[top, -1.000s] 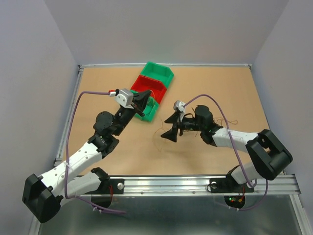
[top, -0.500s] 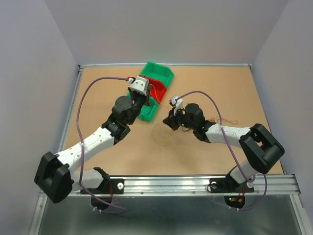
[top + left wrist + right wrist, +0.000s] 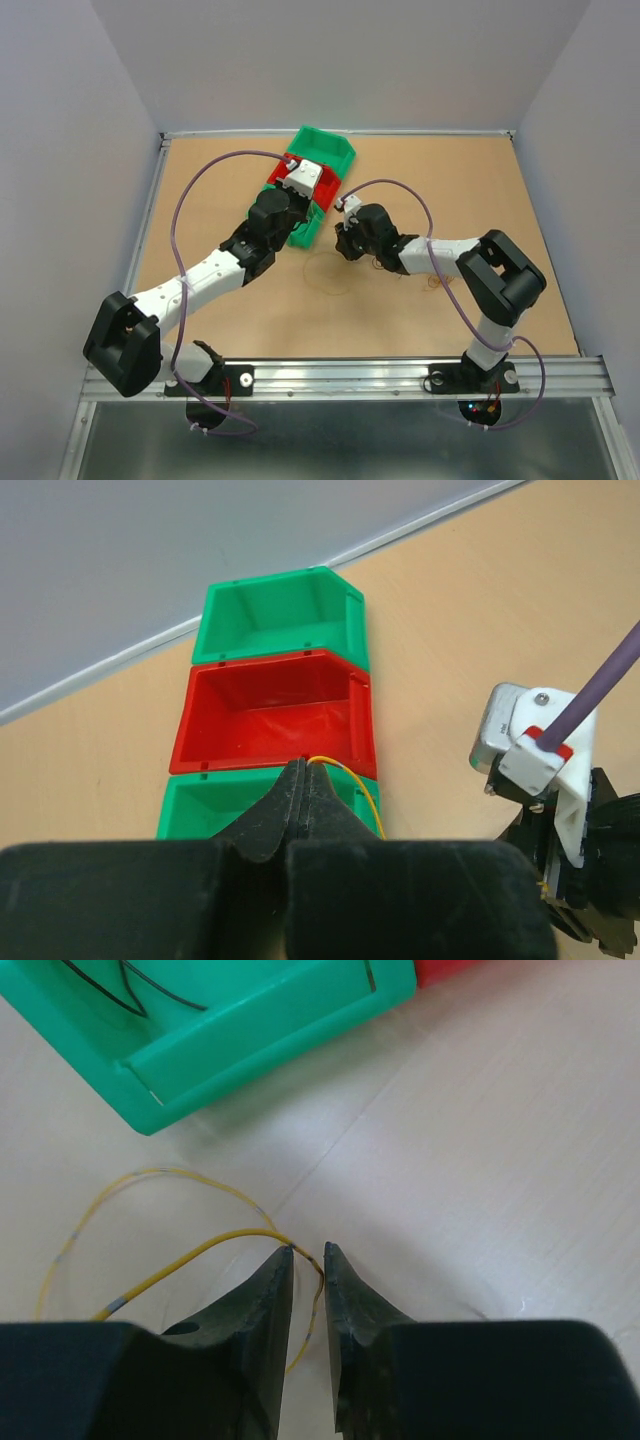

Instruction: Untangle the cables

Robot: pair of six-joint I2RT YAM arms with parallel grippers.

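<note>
The cables (image 3: 180,1250) are hair-thin wires, and the one that matters now is a yellow strand. In the right wrist view it loops over the tan table (image 3: 500,1160) just in front of a green bin (image 3: 260,1020), and one end of the loop runs into the narrow gap between the fingers of the right hand (image 3: 307,1252). Those fingers stand close together but not quite touching. The wire passes between their tips, though whether it is truly pinched cannot be told.

In the left wrist view the left hand (image 3: 304,780) is pressed fully together, and a yellow wire (image 3: 350,780) comes out at its tip and curves down to the right. It seems to be gripped there. This hand hovers over a row of three bins: green bin at the far end (image 3: 280,610), red bin (image 3: 270,715) in the middle, and another green one nearest. A dark wire (image 3: 120,990) lies inside the green bin that the right wrist view shows.

From above, the left hand (image 3: 303,180) sits over the bins and the right hand (image 3: 345,243) is low on the table just beside them, to the right. Faint loops of wire (image 3: 330,270) lie on the table between the arms, nearer the right hand. The strand seems to run from the bins toward the right hand, so pulling the two hands apart along that line looks like the move that would free it.

No brand, label or writing can be read.
</note>
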